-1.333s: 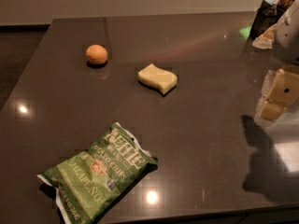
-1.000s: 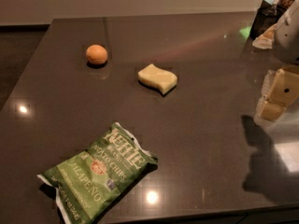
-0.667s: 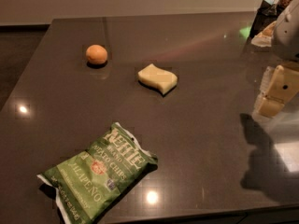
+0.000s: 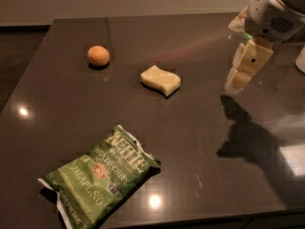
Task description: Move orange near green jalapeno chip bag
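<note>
Here, glossy dark table [image 4: 190,142], pale wall [image 4: 143,1], gripper [image 4: 237,79] far right

- The orange [image 4: 98,55] sits on the dark counter [image 4: 200,142] towards the far left, with nothing touching it.
- The pale yellow sponge [image 4: 161,79] lies to the right of the orange and a little nearer, apart from it.
- The green jalapeno chip bag [image 4: 102,175] lies flat and crinkled by the near edge, well apart from the orange and the sponge, with its lettering running diagonally.
- The pincer [image 4: 237,80] hangs above the right side of the counter on a white arm [image 4: 271,11], pointing down and holding nothing, well apart from all three things.
- Its shadow [image 4: 248,137] falls on the counter below it.
</note>
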Robot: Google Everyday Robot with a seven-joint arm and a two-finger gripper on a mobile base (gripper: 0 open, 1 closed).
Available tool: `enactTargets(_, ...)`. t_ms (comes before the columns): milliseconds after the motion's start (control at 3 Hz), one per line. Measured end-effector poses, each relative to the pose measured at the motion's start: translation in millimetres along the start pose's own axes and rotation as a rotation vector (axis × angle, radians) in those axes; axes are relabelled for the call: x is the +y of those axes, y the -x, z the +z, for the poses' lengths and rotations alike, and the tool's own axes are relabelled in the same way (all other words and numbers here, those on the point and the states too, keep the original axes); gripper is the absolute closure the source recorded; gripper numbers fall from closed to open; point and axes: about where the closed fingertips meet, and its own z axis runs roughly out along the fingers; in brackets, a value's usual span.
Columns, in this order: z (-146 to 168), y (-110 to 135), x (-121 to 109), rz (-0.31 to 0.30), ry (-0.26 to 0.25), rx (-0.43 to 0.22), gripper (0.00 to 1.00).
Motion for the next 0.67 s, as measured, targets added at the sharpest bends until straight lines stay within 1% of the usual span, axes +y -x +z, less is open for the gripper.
enactTargets(333,18,30,-33,0.021,-0.015,-0.050,0.00)
enactTargets(667,42,62,-60,0.057,-0.033,-0.097,0.00)
